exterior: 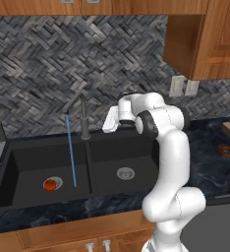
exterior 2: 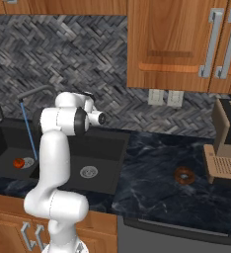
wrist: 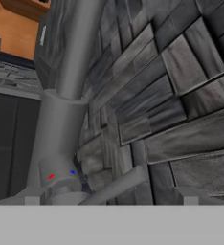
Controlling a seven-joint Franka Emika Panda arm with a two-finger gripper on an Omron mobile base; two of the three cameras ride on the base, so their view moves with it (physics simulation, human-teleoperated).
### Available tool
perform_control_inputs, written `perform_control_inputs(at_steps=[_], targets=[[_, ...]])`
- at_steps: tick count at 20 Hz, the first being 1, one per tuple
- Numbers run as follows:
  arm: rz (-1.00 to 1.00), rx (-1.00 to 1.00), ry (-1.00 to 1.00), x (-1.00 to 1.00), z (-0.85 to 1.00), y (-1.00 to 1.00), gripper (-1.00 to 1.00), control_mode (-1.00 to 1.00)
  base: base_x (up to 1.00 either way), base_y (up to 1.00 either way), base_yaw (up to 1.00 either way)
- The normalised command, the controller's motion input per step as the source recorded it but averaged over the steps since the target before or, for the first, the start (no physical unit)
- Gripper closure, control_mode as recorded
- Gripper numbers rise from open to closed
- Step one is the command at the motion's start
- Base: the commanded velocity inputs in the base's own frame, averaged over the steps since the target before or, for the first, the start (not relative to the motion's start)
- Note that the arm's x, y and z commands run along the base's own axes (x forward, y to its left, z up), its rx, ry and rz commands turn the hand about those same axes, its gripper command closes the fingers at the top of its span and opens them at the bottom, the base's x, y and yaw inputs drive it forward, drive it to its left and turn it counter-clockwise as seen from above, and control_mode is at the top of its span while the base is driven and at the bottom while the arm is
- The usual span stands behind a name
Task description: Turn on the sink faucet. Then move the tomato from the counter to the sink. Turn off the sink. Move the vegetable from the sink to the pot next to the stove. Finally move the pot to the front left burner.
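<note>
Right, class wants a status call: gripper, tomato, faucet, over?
Gripper open, empty, beside faucet. Water stream running into left basin. Tomato in sink, by the drain. Nothing blocking the handle.

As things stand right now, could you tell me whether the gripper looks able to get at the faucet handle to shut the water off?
Probably yes. The gripper sits open just right of the faucet, whose base and lever show close ahead in the hand view, with nothing between them. Water is running onto the left basin near the tomato.

faucet [wrist: 66, 119] top cut off by hand view edge, fingers visible along its bottom edge
</note>
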Motion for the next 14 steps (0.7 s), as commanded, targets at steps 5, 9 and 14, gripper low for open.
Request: perform_control_inputs(at_steps=[5, 9, 14], targets=[[0.04, 0.05, 0.00, 0.17, -0.10, 0.00, -1.00, -1.00, 0.00, 0.00, 0.00], [0.05, 0.09, 0.00, 0.17, -0.06, -0.01, -1.00, -1.00, 0.00, 0.00, 0.00], [0.06, 0.09, 0.01, 0.23, -0.03, 0.00, -1.00, -1.00, 0.00, 0.00, 0.00]])
